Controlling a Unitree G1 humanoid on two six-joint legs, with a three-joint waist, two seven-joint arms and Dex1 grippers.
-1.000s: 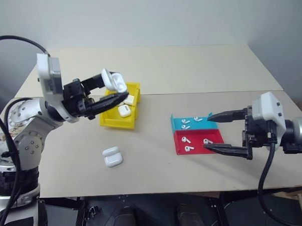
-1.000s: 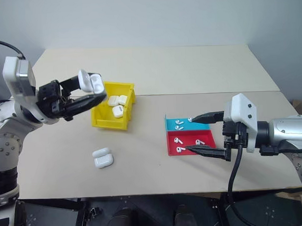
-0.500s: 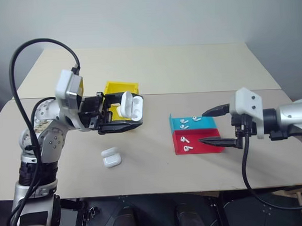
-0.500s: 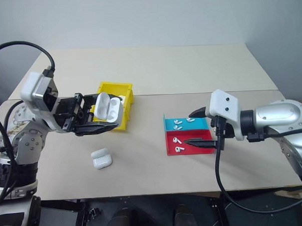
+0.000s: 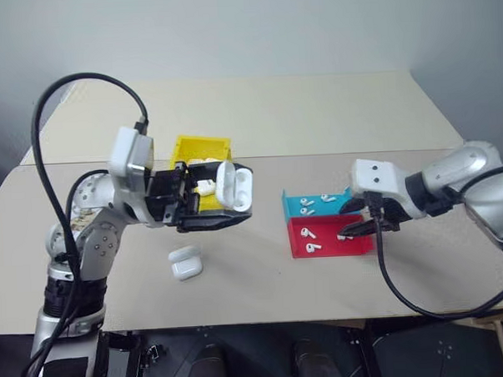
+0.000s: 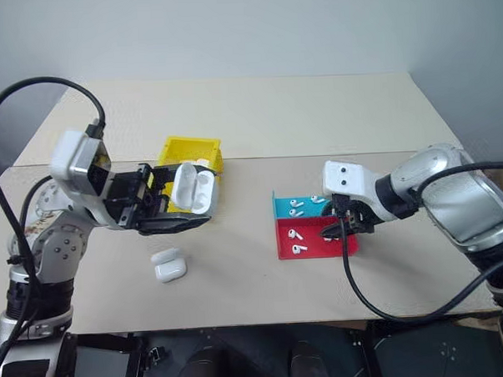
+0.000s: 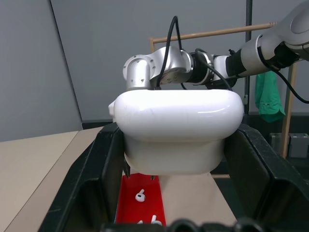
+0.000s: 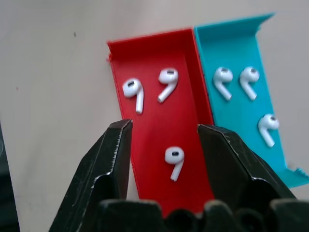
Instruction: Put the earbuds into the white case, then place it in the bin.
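The big table [image 5: 315,119] holds everything. On the left side, toward the far edge, sits the yellow bin [image 5: 201,147] with some white cases inside it. In front of the bin, the left gripper [image 5: 223,202] is squeezed tight on the white case [image 5: 233,185] and holds it up in the air, above the table, with its lid open and its open side facing right, toward the other arm. A spare case [image 5: 186,262] lies on the table, near the front and just below the left arm. On the right side are two small trays that touch each other: a blue tray [image 5: 319,206] farther away and a red tray [image 5: 330,235] nearer. Each tray has little earbuds [image 8: 174,162] lying in it, three in the red one and three in the blue one. The right gripper [image 8: 164,140] points down over the red tray, with its jaws partly open and nothing between them. From the right wrist view, one earbud lies right between the two fingers [image 8: 108,154], a little below them, with its stem pointing back toward the gripper. The other two red-tray earbuds lie farther out past the tips. So the right gripper is much the nearer one to the earbuds, and I think it only needs to go straight down and close.
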